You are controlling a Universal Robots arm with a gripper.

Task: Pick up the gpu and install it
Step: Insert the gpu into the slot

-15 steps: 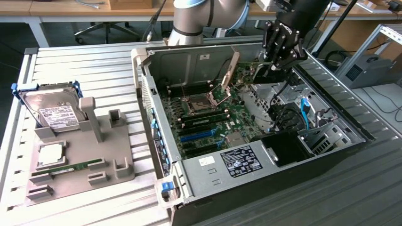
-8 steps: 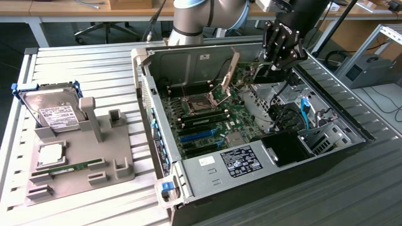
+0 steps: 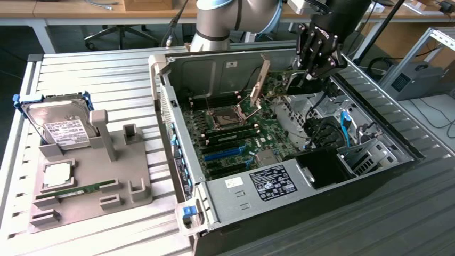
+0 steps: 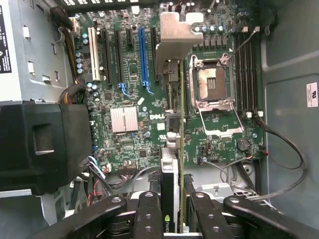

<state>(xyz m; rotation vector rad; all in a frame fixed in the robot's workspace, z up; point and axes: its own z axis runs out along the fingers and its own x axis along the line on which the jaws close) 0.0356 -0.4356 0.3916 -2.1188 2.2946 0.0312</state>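
Gripper: clenched on the gpu, 1 finger on each flat face.
Gpu: held edge-on over the motherboard, inside the open case and in no slot. It hangs above the strip between the slots and the CPU socket.
Bracket: silvery, at the card's end away from the gripper.
Why held so: probably to keep the thin card upright, with its contact edge facing down toward the board.
Blue slot: bare, just beside the card's line but apart from it.
Exterior view: gripper hangs over the far part of the case, with the gpu under it.
Holder: on the exterior view's left, well apart from the case, carrying the hard drive and memory stick.
Hidden: fan face and contact edge cannot be seen. The fingers cover the card's near end. How high it hangs over the board, I cannot tell.
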